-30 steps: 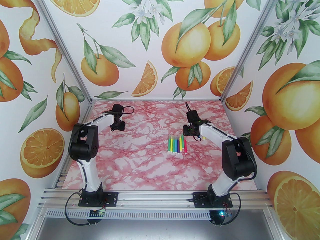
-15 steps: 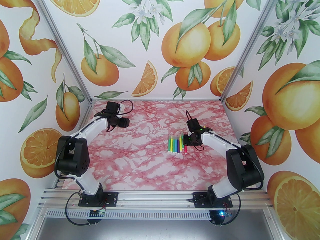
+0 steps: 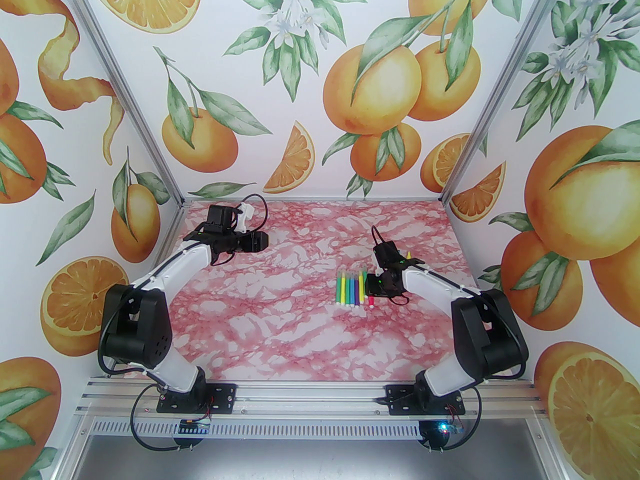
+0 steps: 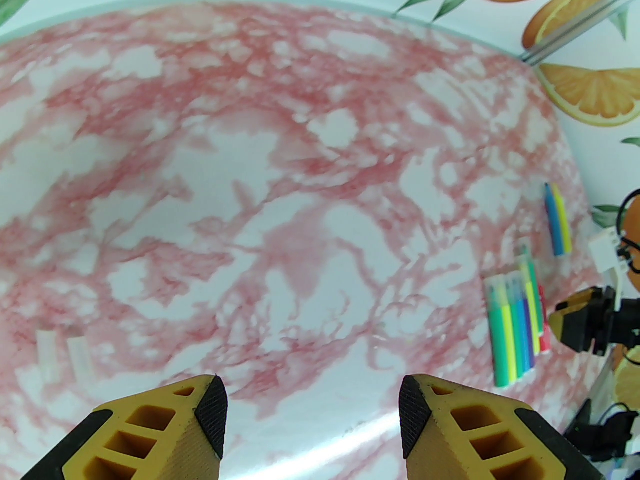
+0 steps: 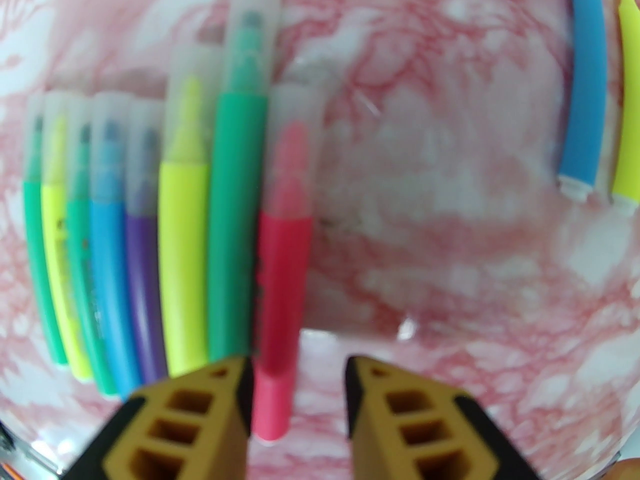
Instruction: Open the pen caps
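Pulled nearer and lower since a second ago: right gripper (image 5: 297, 368), parted around near end of red pen (image 5: 285, 268), not yet clenched. Lay near-to-far on counter (image 5: 450, 248), pen cap (image 5: 292, 148) seemingly at far end. Left gripper (image 4: 312, 403) released, empty, well apart leftward.

So we've got a table (image 3: 280, 328) with a pink-and-white marble top, and lying flat on it toward the right is a row of markers (image 3: 354, 290) packed side by side: green, yellow, green, blue, purple, yellow, green, then a red marker (image 5: 282, 278) on the right end. Each one in the row has a see-through cap (image 5: 295, 113) on its far end. Off to the right, apart from the row, a blue marker (image 5: 582, 93) and a yellow marker (image 5: 627, 118) lie next to each other, and way over on the left we spot two pale see-through pieces (image 4: 47, 363) side by side, too faint to say what they are.
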Robot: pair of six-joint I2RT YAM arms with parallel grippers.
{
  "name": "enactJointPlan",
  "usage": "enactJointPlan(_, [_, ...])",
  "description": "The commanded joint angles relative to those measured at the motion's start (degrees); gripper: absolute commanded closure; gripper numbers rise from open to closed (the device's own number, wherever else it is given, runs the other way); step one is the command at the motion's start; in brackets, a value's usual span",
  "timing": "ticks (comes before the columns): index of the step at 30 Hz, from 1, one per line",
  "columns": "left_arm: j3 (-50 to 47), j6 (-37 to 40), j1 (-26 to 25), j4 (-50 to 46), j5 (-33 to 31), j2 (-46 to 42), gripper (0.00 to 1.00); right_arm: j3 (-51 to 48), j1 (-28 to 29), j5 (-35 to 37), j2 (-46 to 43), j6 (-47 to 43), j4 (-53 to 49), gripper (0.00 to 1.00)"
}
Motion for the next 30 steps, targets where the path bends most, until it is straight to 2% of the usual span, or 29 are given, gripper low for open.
enactJointPlan(1, [-1.0, -1.0, -0.3, 3.1, 3.0, -2.0, 0.39, -0.7, 0.4, -1.4, -0.1, 0.8, -0.3, 0.64])
enactJointPlan(20, [-2.2, -1.2, -0.1, 5.1, 4.3, -2.6, 0.38, 4.2, 0.5, 1.2, 7.5, 0.1, -4.0, 0.67])
enactJointPlan(28, [-2.9, -1.4, -0.1, 5.6, 4.0, -3.4, 0.37, 7.5, 0.6, 2.5, 10.5, -0.8, -6.4, 0.70])
enactJointPlan(30, [-2.9, -0.4, -0.1, 4.6, 3.3, -4.0, 0.38, 8.1, 0.5, 2.7, 12.2, -1.3, -7.1, 0.74])
